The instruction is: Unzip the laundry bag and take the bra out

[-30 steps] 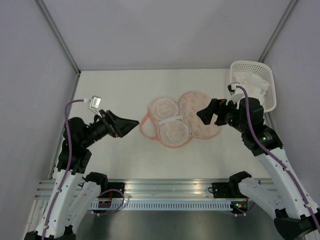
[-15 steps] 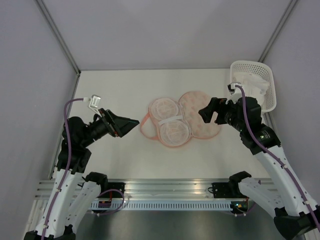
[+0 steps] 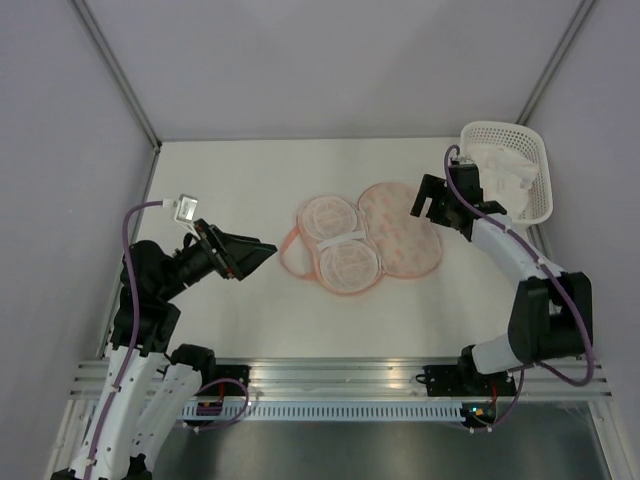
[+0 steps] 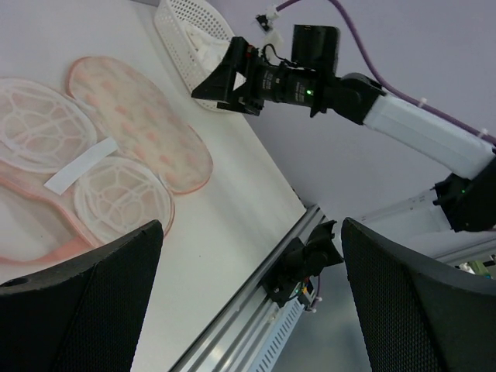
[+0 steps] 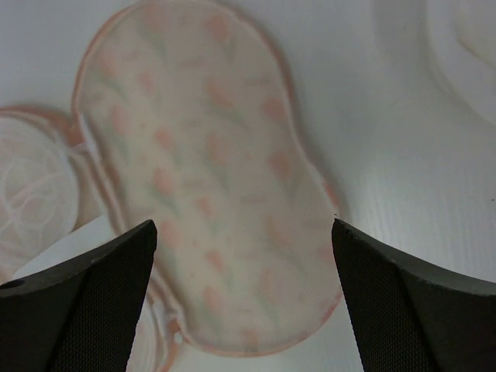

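The laundry bag (image 3: 400,238) lies unzipped and spread flat at the table's middle. Its printed flap is on the right and two round white mesh cups (image 3: 340,245) are on the left. The bra (image 3: 503,165), soft white fabric, lies in the white lattice basket (image 3: 540,190) at the back right. My right gripper (image 3: 424,200) is open and empty, hovering over the flap's far right edge; the flap fills the right wrist view (image 5: 209,170). My left gripper (image 3: 262,247) is open and empty, left of the bag, apart from it.
The basket also shows in the left wrist view (image 4: 180,31), behind my right gripper (image 4: 221,77). The bag's pink loop strap (image 3: 290,250) lies on the table toward my left gripper. An aluminium rail (image 3: 340,375) runs along the near edge.
My right gripper has moved down, toward the bag's flap. My left arm has hardly moved.
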You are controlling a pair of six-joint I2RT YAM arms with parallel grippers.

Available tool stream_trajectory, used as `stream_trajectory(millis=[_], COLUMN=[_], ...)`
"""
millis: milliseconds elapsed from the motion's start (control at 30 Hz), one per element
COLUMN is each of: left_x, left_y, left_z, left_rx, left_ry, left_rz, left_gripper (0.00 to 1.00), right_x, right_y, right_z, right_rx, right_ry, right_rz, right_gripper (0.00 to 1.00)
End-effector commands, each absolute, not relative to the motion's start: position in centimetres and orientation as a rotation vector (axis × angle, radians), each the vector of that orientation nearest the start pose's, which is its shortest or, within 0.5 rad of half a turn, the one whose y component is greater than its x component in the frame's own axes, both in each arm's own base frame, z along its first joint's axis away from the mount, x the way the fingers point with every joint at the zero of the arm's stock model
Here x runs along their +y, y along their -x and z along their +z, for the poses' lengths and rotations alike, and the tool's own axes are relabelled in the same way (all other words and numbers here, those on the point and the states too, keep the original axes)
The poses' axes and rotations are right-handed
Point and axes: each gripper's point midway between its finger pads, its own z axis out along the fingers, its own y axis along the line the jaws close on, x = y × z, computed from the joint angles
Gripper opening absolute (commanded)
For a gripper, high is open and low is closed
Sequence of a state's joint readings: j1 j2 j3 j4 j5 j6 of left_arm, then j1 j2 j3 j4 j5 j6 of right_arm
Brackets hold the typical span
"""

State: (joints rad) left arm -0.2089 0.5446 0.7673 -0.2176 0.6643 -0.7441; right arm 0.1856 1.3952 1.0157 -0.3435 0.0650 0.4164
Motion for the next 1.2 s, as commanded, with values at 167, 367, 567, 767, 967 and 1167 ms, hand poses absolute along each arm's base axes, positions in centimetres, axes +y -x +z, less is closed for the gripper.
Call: stream_trajectory(millis=[167, 367, 567, 767, 967, 1167], left_x=[-16.8, -16.7, -16.6, -16.5, -16.4, -16.1], left_y=[-18.4, -18.6, -18.4, -18.3, -18.1, -17.9], left_z=[33.3, 33.1, 33.3, 33.1, 32.7, 32.4], left_rx=[1.671, 1.677, 1.668, 1.669, 1.669, 1.671], left_ry=[-0.161, -0.156, -0.154, -0.145, -0.137, -0.128], left_rz=[-1.181, -1.167, -1.166, -1.165, -1.159, -1.147], left_gripper=[1.00, 0.99, 1.00, 1.00, 1.00, 1.00], right_x=[2.0, 3.0, 4.8, 5.6, 7.6, 8.3], right_y=[-46.0, -46.0, -45.2, -43.6, -41.5, -41.3], right_z=[10.5, 7.0, 4.9, 3.1, 2.1, 2.8], right_rx=[2.273, 2.324, 2.376, 2.511, 2.575, 2.571], right_ry=[-0.510, -0.521, -0.506, -0.416, -0.323, -0.290], right_rz=[0.323, 0.521, 0.642, 0.472, 0.423, 0.434], right_gripper=[0.98, 0.98, 0.98, 0.98, 0.75, 0.12])
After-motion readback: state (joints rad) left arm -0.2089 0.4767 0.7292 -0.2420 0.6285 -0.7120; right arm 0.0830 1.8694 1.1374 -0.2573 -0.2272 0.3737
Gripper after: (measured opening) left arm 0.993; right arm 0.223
